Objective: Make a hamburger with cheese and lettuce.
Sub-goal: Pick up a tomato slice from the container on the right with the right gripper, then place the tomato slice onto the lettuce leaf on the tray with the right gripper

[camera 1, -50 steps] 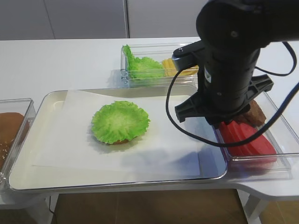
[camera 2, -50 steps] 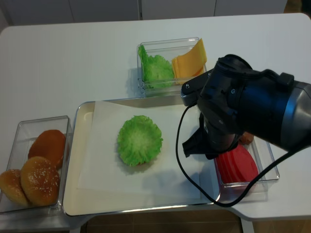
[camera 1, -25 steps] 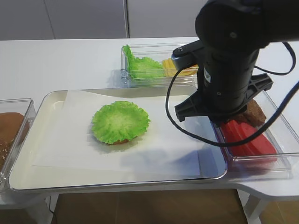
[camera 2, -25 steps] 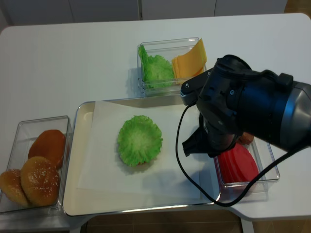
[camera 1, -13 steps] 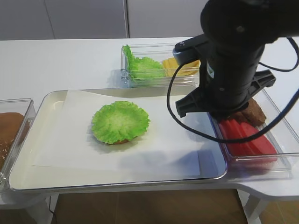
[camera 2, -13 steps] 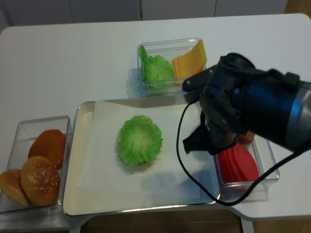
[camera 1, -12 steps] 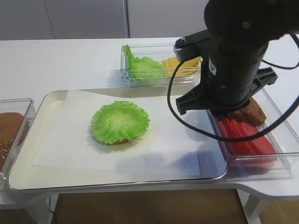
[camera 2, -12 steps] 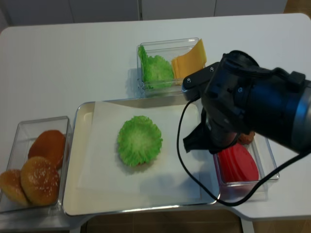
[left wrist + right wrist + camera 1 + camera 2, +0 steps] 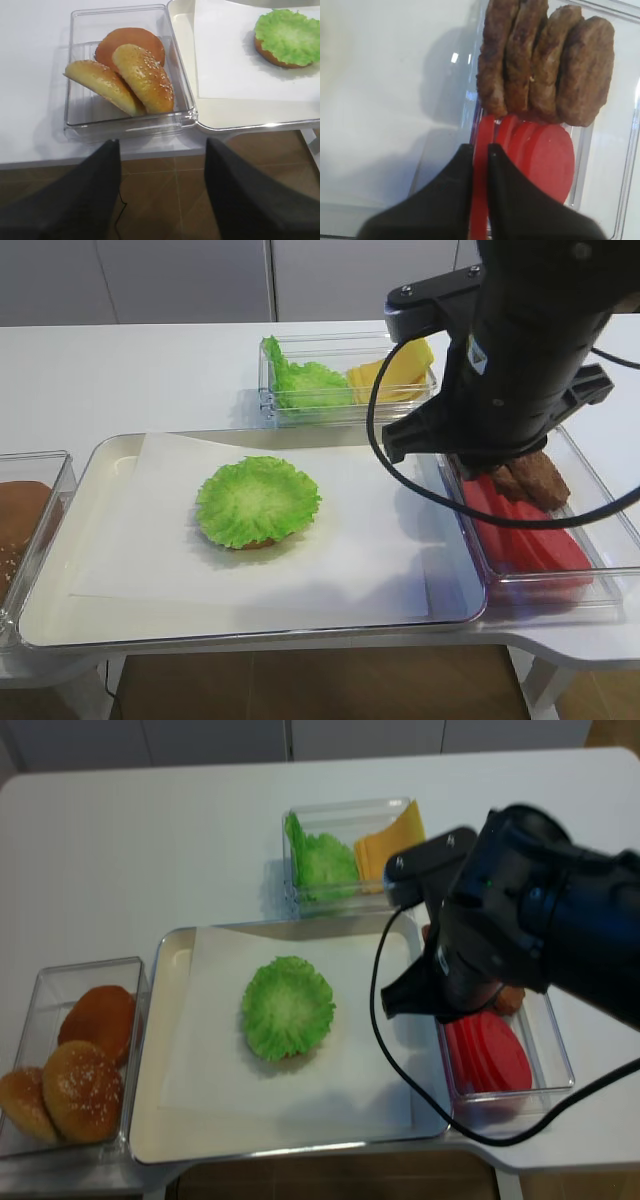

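The right gripper (image 9: pixel 479 150) hung over the right-hand bin (image 9: pixel 590 502), its jaws pinching the leftmost upright tomato slice (image 9: pixel 481 165) by its edge. More slices (image 9: pixel 545 160) leaned just beside it, with the patties (image 9: pixel 547 60) at the far end of the same bin. The hamburger (image 9: pixel 257 502) sat on the paper (image 9: pixel 350 560) in the tray (image 9: pixel 60 610), so far a bun base under the lettuce (image 9: pixel 287 1007). The cheese (image 9: pixel 388 840) lay in the far bin, beside spare leaves. The left gripper (image 9: pixel 162 165) hovered off the near left of the table, in front of the bun bin (image 9: pixel 127 75), jaws spread and empty.

The grip looked thin: only a narrow rim was caught, so the slice could swing or slip out on the way to the tray. A neighbouring slice might cling and come along, then drop on the paper. A crooked release could also drag the lettuce off the bun.
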Tool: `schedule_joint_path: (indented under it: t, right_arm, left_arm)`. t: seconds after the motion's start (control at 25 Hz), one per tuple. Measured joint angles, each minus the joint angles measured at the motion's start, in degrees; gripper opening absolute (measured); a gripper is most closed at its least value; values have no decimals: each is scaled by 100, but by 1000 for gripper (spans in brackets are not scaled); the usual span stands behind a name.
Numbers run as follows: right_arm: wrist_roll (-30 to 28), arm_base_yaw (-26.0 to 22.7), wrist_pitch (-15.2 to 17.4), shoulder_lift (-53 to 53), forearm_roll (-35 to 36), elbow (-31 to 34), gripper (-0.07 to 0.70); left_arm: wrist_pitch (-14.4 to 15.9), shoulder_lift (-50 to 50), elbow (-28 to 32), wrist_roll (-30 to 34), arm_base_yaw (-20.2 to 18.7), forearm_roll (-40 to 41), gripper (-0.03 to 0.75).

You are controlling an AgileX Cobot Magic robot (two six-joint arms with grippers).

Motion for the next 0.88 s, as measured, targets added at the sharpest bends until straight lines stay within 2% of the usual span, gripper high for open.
schedule_joint_path:
  t: [0.4, 0.88]
  right_arm:
    - [0, 0, -12, -459, 80, 0, 50]
    - [-168, 14, 121, -485, 205, -903, 49]
  left_arm:
    - [0, 0, 0, 0, 0, 0, 403]
    - [0, 0, 0, 0, 0, 0, 403]
